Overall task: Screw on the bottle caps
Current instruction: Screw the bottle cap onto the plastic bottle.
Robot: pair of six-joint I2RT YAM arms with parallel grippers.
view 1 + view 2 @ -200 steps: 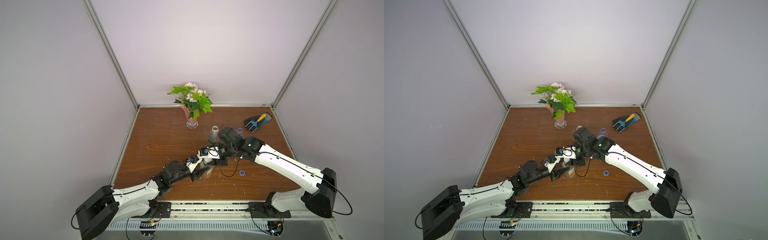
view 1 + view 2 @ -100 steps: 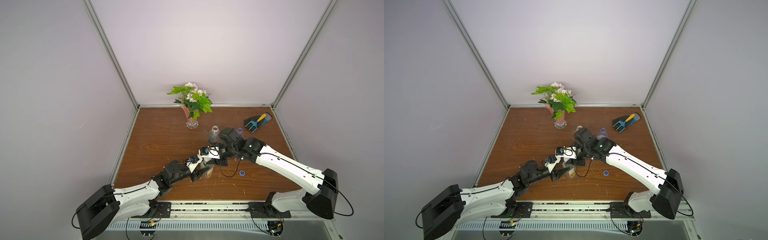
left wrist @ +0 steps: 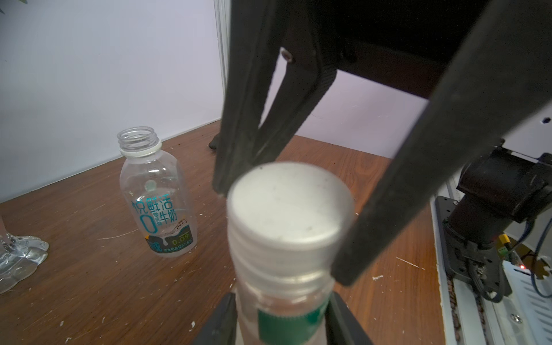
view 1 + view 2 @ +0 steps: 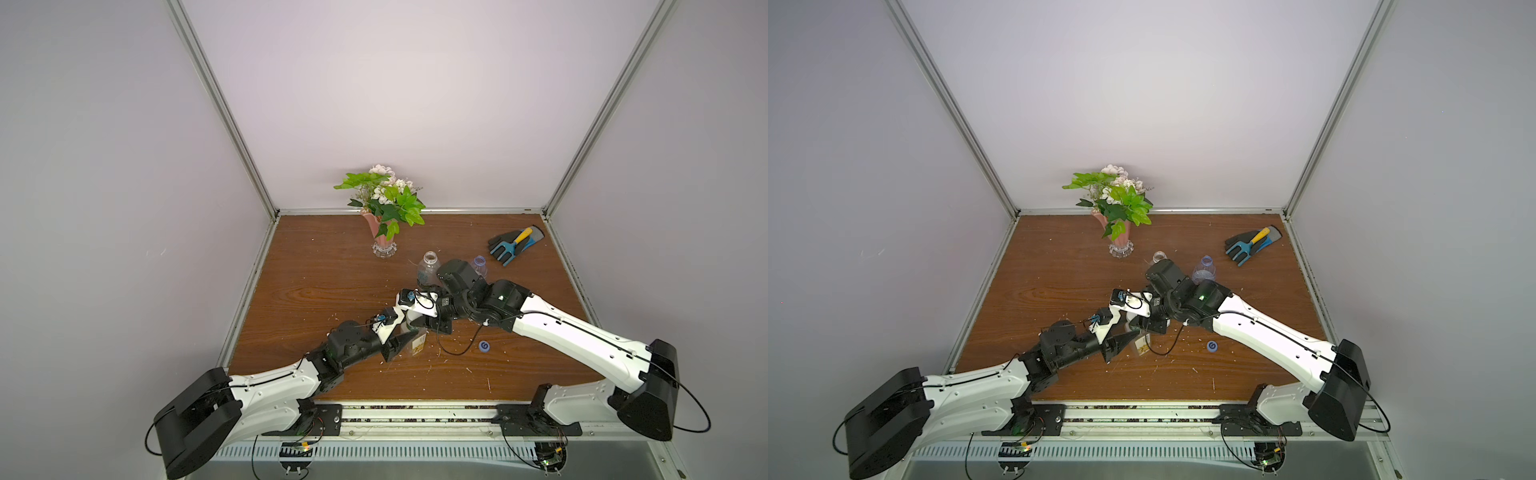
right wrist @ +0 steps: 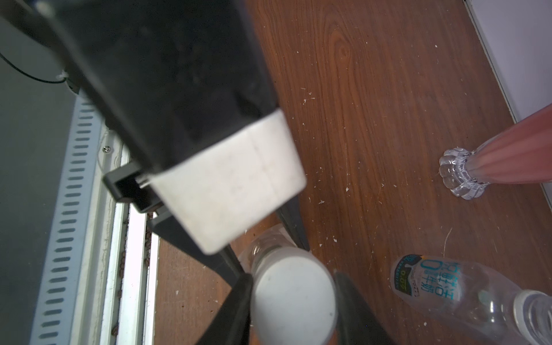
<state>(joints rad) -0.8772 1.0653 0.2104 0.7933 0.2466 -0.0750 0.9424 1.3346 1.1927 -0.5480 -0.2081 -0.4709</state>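
- The right gripper (image 5: 294, 301) has just drawn its jaws in. They now pinch the white cap (image 3: 289, 206), which sits on the neck of the green-ringed bottle (image 3: 283, 298).
- Directly beneath it, the left gripper (image 4: 401, 340) is clamped narrowly on that bottle just below the ring, holding it upright.
- I'd judge that twisting can begin, though I cannot tell how far the threads have caught.
- Compared with a second ago, the arms have barely shifted. The blue swirl cap (image 4: 483, 346) on the counter (image 4: 332, 282) beside the right gripper has not moved, nor has the open dark-labelled bottle (image 3: 155, 191) beyond it.
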